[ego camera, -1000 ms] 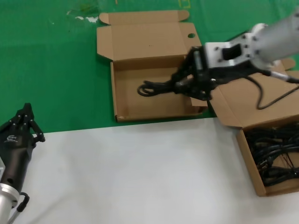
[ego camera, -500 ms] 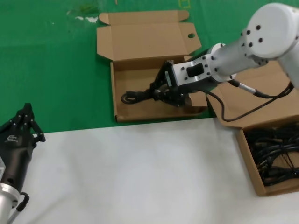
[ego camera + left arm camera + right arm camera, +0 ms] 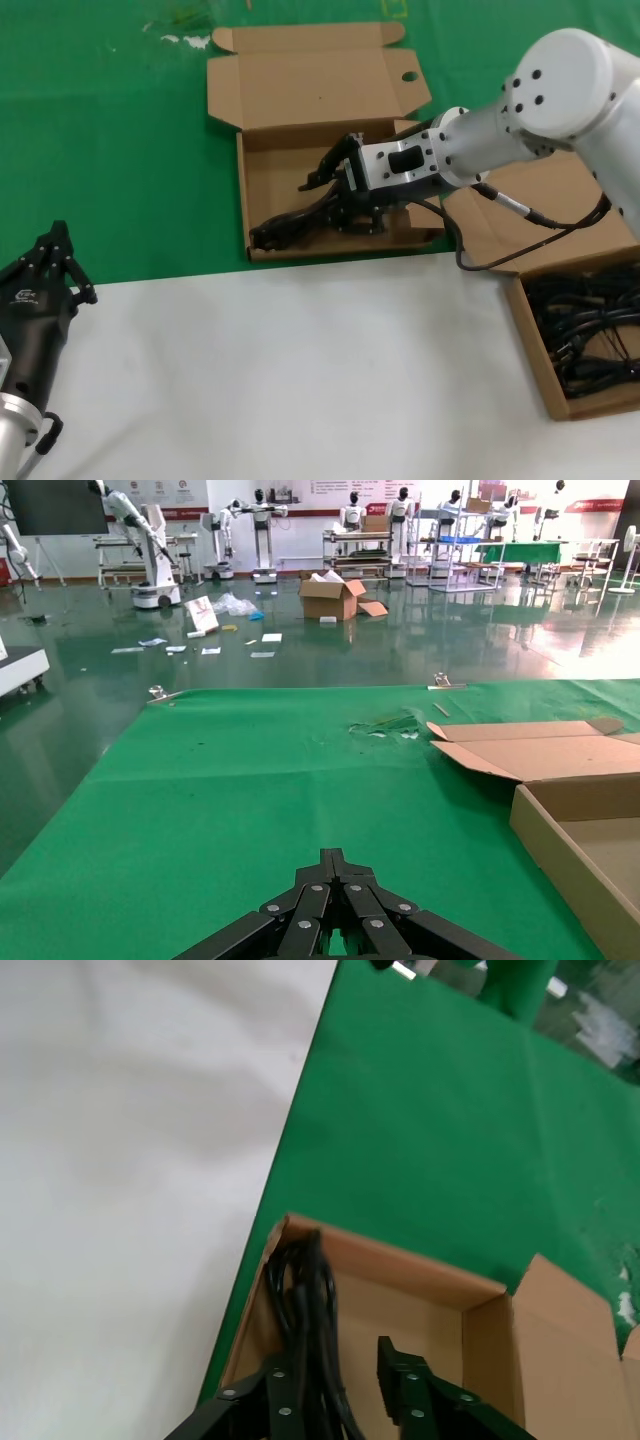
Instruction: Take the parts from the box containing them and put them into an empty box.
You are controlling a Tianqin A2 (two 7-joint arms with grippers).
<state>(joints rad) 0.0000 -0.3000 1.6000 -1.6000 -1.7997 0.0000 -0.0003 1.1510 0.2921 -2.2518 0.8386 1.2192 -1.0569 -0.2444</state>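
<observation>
Its fingers now spread apart, the right gripper has lowered a black cord into the holed box toward its seven-o'clock corner, while the left gripper waits closed; more cords fill the other box.

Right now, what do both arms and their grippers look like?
Right arm: glossy white rounded shell with small dark screw dots, silver wrist block, thin black cable looping under it, black linkage-fingered right gripper. Left arm: matte black housing with a small white logo, silver cuff, black left gripper.
</observation>
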